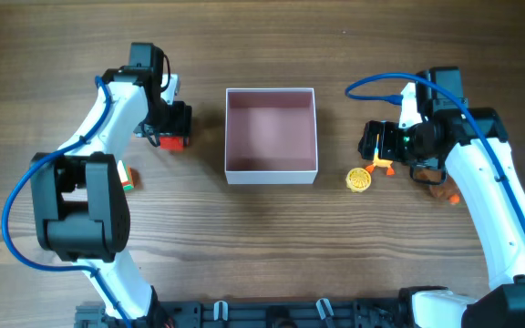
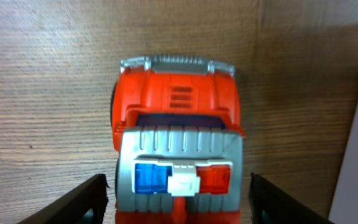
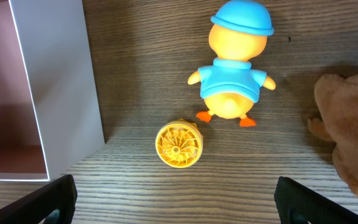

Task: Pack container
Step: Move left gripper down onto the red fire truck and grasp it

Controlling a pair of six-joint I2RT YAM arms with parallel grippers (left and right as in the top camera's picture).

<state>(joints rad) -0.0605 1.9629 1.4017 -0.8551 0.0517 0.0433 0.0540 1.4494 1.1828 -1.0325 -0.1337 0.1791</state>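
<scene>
While left claw (image 2: 179,202) straddles red truck (image 2: 176,118) | right claw (image 3: 176,199) spread near duck (image 3: 232,81)

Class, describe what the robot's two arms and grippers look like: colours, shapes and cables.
The left arm and right arm have white rounded links and bulky black joint housings. A blue cable loops along each. The left gripper and right gripper are black, with flat dark fingers.

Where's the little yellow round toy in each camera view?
Overhead: the yellow round toy lies right of centre, just off the lower right corner of the container.
Left wrist: not in it.
Right wrist: mid-picture, below the duck toy.
Shared landmark: the container's white wall.
</scene>
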